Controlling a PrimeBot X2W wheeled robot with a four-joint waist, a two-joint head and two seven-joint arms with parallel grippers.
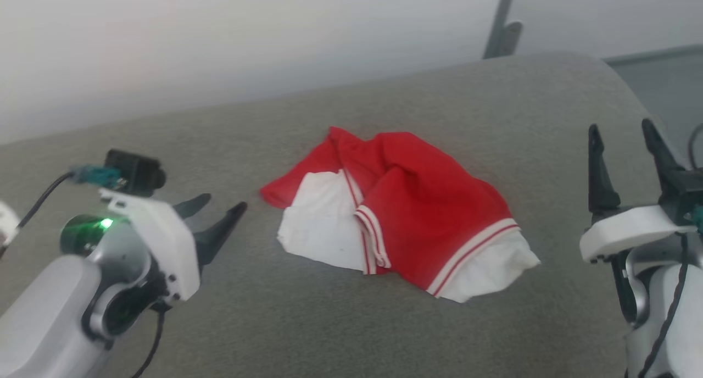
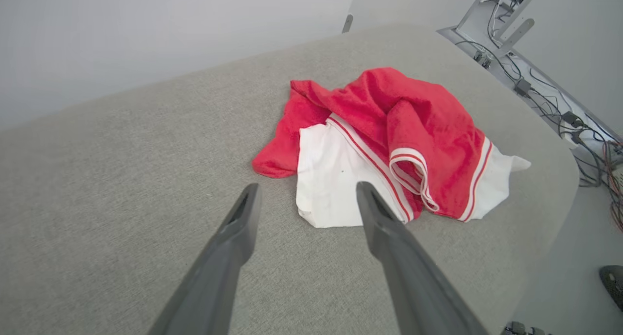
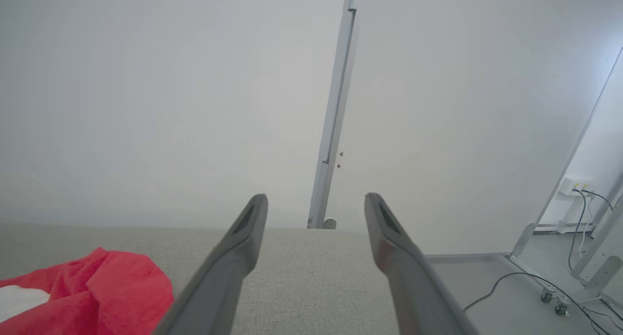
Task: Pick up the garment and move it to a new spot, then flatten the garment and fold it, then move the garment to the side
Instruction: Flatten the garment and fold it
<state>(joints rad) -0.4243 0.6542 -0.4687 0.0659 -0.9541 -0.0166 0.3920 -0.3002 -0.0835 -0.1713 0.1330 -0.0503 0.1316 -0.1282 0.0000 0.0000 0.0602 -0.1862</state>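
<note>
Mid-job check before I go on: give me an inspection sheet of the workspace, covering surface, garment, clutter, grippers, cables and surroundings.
Surface: grey fabric-covered surface, rounded corner on the right.
Job's things: garment lies crumpled near the middle, white panels and striped bands showing; not flattened, not held.
Clutter: nothing seen.
Grippers: left gripper open, aimed at the garment, apart from it; right gripper open, off to the garment's right, apart from it.
Cables: cables tangled on the floor beyond the surface's edge.
Surroundings: pale wall; grey post behind the surface.
</note>
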